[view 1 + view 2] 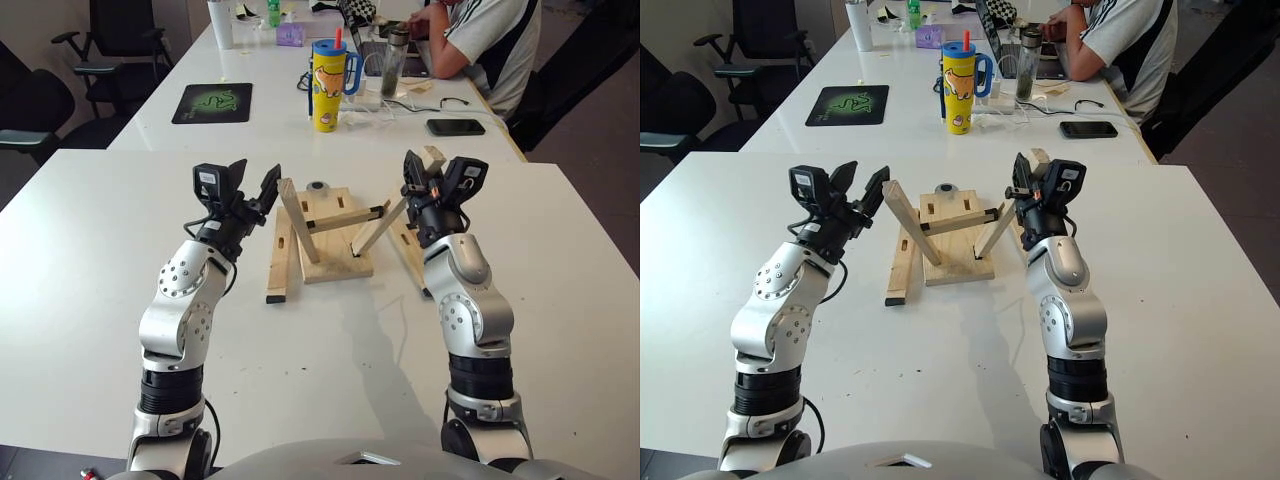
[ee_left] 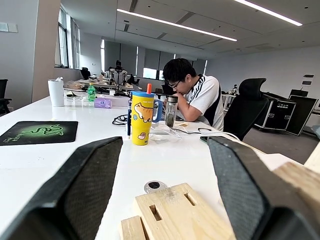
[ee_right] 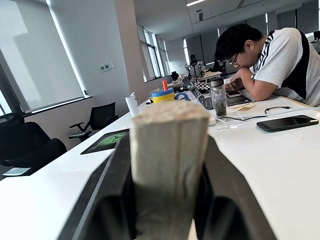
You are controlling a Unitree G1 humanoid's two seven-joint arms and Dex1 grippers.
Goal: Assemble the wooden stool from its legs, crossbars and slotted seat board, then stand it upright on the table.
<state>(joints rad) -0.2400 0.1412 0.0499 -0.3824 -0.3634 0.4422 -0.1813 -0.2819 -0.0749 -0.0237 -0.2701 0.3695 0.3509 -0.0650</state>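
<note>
The left gripper [image 1: 254,182] is hovering above the desk [image 1: 90,260], a little left of its middle. Its two dark fingers [image 2: 92,185] are standing spread apart, with nothing between them.

Just to the right, a loose leg [image 1: 279,265] is lying flat on the desk, running along the left edge of the seat board [image 1: 338,262].

The seat board is lying flat near the middle of the desk, toward the far edge, with its slots facing up. Two legs are rising from it at a tilt. The left leg [image 1: 295,222] is leaning toward the left gripper, and the right leg [image 1: 380,226] is leaning toward the right gripper [image 1: 418,180]. A crossbar [image 1: 347,216] is bridging the two legs partway up. A small round object [image 1: 318,186] is sitting on the desk just behind the board.

The right gripper is hanging right of the board, and its fingers [image 3: 112,185] are pinching a wooden piece [image 3: 167,150] from both sides. The end of the piece is sticking out past the fingertips. Whether the right leg's top is touching this gripper cannot be told. Under the gripper, another wooden bar [image 1: 410,250] is lying flat on the desk, near the board's right edge.

On the next table beyond the far edge, a black mouse pad [image 1: 212,102] is lying to the left. A yellow cup [image 1: 328,85] is standing in the middle, and a phone [image 1: 455,127] is resting to the right.
</note>
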